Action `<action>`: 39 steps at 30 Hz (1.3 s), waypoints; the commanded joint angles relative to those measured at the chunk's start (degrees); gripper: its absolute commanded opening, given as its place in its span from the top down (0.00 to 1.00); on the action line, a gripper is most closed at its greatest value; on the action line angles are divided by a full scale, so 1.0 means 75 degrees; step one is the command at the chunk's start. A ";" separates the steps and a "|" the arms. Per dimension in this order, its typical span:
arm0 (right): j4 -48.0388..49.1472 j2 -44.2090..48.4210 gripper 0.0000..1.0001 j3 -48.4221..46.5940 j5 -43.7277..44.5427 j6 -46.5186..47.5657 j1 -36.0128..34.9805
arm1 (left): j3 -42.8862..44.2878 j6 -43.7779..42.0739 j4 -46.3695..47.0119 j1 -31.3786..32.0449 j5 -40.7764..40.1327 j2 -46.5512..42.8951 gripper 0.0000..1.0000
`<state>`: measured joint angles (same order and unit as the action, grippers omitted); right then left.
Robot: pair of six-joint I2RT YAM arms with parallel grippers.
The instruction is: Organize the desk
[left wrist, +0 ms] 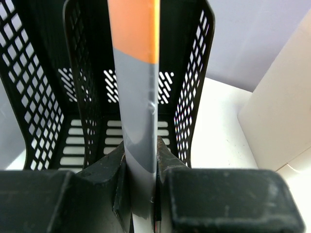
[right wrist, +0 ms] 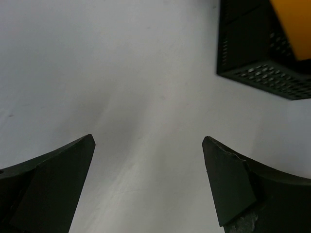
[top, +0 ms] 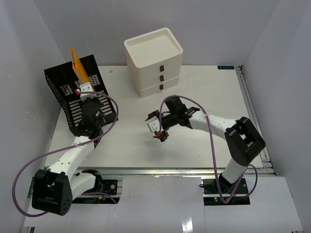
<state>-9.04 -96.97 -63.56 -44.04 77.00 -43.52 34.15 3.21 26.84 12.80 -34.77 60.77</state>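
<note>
Your left arm stretches forward, left gripper [left wrist: 141, 162] clamped on an orange-and-grey folder [left wrist: 138, 97] at the black mesh rack [top: 62, 85]. Your right gripper [right wrist: 148, 162], jaws spread, hovers over the middle of the white desk [top: 209, 87]; its far-edge sticker [top: 226, 67] is too small to read.

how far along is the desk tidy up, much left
Nearly done, it seems: the desk shows no loose items, only the black mesh rack and drawer box. In hand: the left gripper is shut on a flat orange-and-grey item at the rack. Left: seat and release it. The right gripper is open, empty.
</note>
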 commanded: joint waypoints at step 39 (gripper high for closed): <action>0.2298 -0.4985 0.47 -0.5029 0.2106 -0.0686 -0.1741 | -0.0426 -0.0231 0.1133 -0.0160 0.1443 -0.1052 1.00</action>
<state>11.41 -134.69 -100.77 -27.73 69.97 -56.30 29.50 3.22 29.48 12.05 -25.37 52.53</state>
